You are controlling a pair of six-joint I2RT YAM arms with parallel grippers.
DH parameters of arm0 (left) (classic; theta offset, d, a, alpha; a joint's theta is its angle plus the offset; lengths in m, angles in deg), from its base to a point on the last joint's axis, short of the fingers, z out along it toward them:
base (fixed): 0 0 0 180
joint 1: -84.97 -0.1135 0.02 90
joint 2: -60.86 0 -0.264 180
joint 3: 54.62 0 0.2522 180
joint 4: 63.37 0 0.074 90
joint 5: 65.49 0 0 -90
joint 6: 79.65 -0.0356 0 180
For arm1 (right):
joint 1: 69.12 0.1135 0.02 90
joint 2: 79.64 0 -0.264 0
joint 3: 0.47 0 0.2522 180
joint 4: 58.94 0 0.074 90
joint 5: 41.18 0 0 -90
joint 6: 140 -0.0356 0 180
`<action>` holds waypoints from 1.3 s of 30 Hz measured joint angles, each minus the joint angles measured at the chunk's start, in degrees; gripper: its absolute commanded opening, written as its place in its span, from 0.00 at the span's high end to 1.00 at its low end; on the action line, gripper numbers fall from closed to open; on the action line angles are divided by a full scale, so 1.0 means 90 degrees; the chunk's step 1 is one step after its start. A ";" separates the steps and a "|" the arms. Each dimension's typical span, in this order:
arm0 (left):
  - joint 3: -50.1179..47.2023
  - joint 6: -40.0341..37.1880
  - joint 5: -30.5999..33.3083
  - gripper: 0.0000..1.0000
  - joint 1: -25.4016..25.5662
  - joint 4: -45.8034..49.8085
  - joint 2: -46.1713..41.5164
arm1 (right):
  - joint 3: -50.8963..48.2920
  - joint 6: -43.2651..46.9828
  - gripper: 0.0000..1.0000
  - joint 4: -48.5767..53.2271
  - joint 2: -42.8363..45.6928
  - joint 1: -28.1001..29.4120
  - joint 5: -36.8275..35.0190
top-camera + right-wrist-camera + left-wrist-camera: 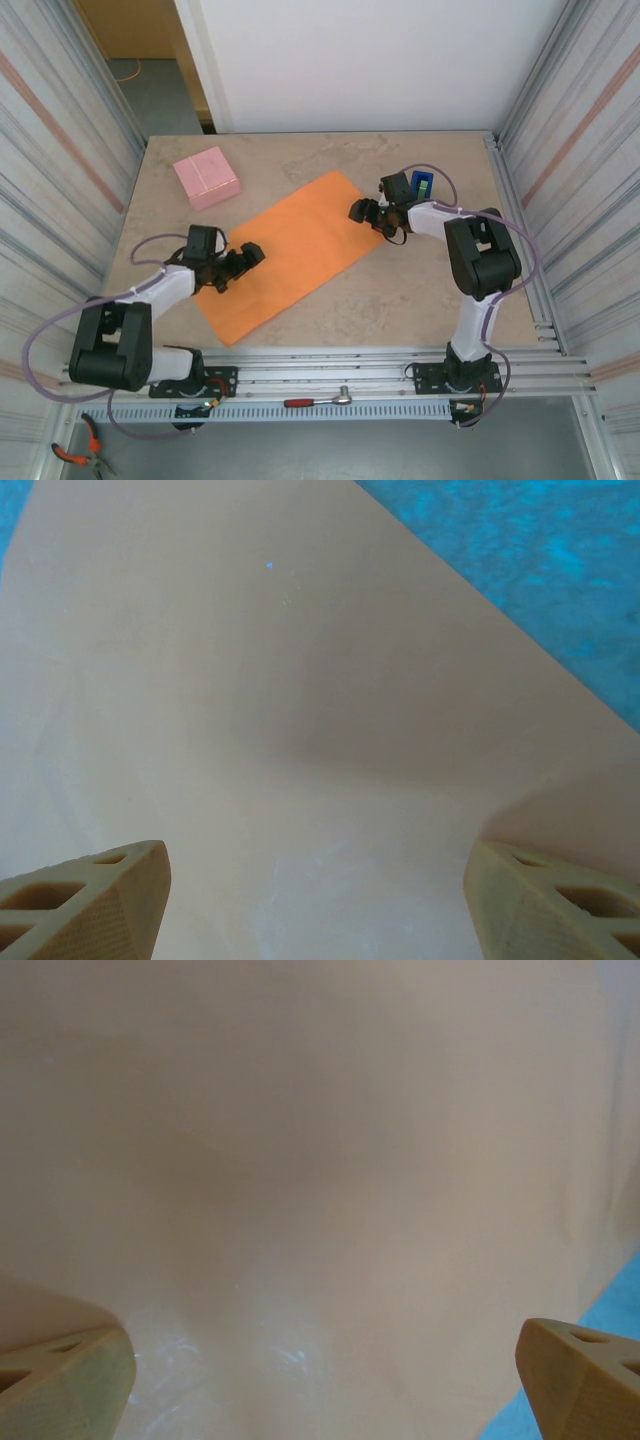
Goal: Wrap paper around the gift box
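The orange paper (290, 250) lies flat and slantwise across the middle of the table. The pale pink gift box (207, 177) stands off the sheet, at the back left. My left gripper (238, 266) is low over the sheet's near left end, open. In the left wrist view the paper (300, 1160) looks washed-out and spreads between the wide-apart fingertips (65, 1380) of the left gripper (325, 1400). My right gripper (368, 205) is open at the sheet's far right edge. The right wrist view has the paper (280, 730) under the right gripper (320, 910), with nothing between its fingers.
A narrow blue tape dispenser (422, 183) stands just behind the right gripper. Corrugated walls close in the table (420, 290) on the left and right. Bare table shows blue-tinted (530, 550) past the sheet's edge. A ratchet tool (320, 400) lies on the front rail.
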 measured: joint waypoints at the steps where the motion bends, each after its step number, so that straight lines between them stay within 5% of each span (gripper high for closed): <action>1: 0.0117 -0.0032 0.0005 0.01 -0.0036 -0.0041 0.0124 | -0.0087 0.0000 0.23 -0.0002 0.0070 -0.0007 -0.0049; 30: 0.2844 -0.1234 -0.0340 0.03 -0.0415 0.0066 0.2846 | -0.2679 -0.1746 0.21 -0.0430 0.2249 0.0930 -0.1319; 39: 0.3298 -0.1341 -0.0546 0.03 -0.0248 0.0100 0.3198 | -0.2778 -0.2356 0.18 0.0437 0.2701 0.1518 -0.1982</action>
